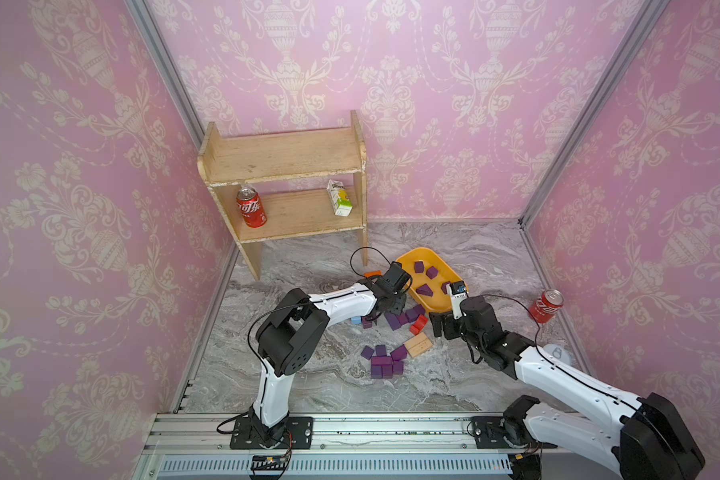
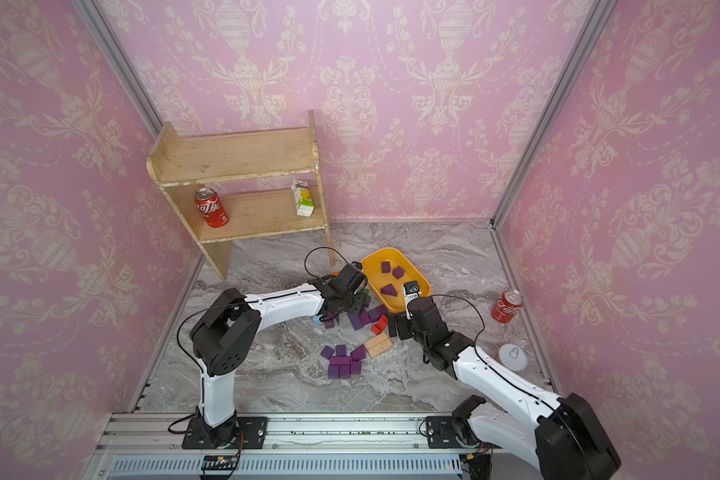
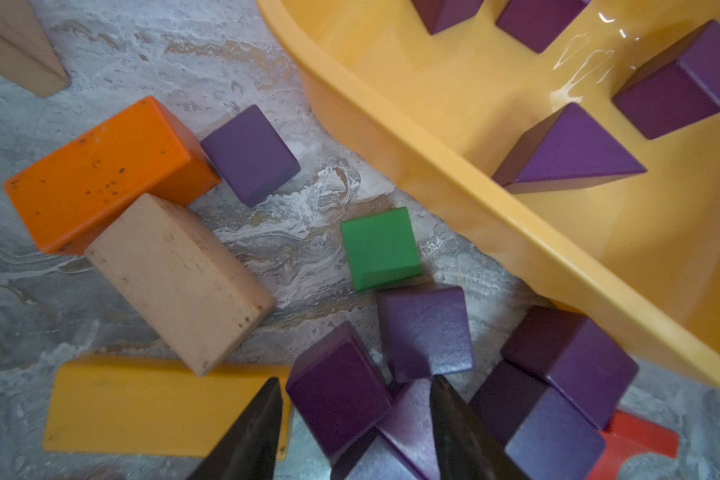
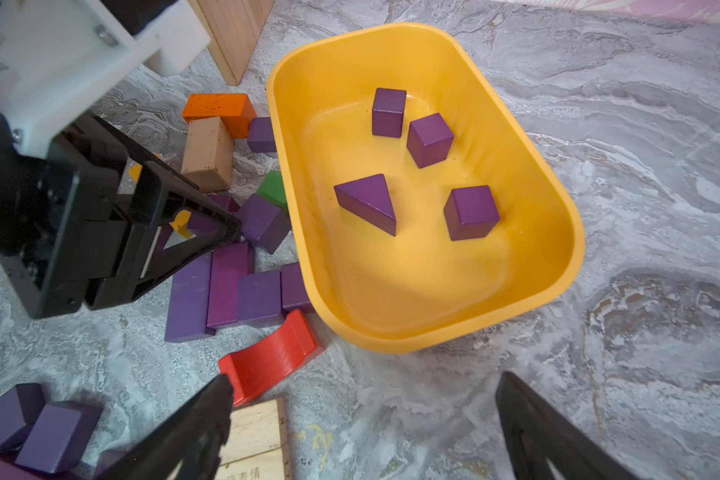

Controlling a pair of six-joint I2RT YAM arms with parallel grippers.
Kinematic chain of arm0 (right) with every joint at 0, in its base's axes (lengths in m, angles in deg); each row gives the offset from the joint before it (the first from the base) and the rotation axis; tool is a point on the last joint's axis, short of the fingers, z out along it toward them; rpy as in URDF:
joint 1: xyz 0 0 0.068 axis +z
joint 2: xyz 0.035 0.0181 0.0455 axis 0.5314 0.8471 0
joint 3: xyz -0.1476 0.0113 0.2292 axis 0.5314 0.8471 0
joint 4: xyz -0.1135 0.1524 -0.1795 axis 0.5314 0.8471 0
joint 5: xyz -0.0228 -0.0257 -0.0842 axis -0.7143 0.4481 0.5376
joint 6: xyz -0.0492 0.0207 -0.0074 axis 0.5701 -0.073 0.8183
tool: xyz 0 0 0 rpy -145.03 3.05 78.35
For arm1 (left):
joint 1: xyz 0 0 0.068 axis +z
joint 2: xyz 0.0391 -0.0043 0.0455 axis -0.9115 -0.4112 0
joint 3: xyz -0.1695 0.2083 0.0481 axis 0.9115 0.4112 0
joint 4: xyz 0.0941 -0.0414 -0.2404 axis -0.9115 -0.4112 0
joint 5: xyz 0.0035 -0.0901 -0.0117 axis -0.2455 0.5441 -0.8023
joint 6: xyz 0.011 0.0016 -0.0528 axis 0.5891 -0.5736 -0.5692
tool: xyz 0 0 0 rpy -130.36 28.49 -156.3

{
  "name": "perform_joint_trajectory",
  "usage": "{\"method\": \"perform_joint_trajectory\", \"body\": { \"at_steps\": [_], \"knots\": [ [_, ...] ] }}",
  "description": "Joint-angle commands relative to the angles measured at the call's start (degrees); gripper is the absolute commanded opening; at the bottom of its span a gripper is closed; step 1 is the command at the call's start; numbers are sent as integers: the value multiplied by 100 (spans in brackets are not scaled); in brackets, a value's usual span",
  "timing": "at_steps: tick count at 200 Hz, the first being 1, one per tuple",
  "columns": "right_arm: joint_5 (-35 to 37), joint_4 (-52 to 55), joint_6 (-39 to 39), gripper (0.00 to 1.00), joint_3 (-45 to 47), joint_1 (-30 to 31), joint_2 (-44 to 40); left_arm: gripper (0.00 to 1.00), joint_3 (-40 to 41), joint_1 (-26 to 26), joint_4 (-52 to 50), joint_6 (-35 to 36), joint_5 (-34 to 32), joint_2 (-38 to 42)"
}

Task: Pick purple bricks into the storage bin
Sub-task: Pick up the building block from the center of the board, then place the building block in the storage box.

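The left claw (image 3: 354, 378) sits low among the loose blocks, its fingers apart astride one purple cube (image 3: 333, 399). More purple bricks (image 3: 570, 365) crowd just beside it against the outer wall of the storage bin (image 3: 454, 195), and the right claw (image 4: 364, 376) hangs wide open above the worktop (image 4: 641, 166) just off the bin's end. The right wrist view takes in the whole yellow-orange bin, with three dark purple cubes and one wedge (image 4: 368, 201) lying apart on its floor, while a top view shows a second heap (image 1: 385, 361) of purple bricks well apart from the bin, which the left wrist view misses.

Top views high, looking down, wrist views close, sharing storage bin (image 4: 412, 286)
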Motion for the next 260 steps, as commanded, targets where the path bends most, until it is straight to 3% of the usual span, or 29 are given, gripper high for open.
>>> {"method": "perform_joint_trajectory", "body": {
  "at_steps": [1, 81, 125, 170, 220, 260],
  "knots": [
    [96, 17, -138, 98, 45, -37, 46, 57, -207, -42, -266, -137, -183, -145],
    [135, 46, -156, 98, 24, -37, 110, 43, -439, -34, -465, -120, -524, -411],
    [163, 63, -163, 98, 1, -40, 156, 43, -579, -36, -577, -109, -569, -574],
    [311, 113, -190, 98, 3, -43, 130, 51, -422, -35, -530, -172, -787, -527],
    [331, 110, -199, 99, 0, -44, 164, 33, -353, -31, -316, -129, -742, -489],
    [357, 89, -218, 100, 0, -43, 183, 25, -183, -36, -140, -87, -770, -164]
  ]
}}
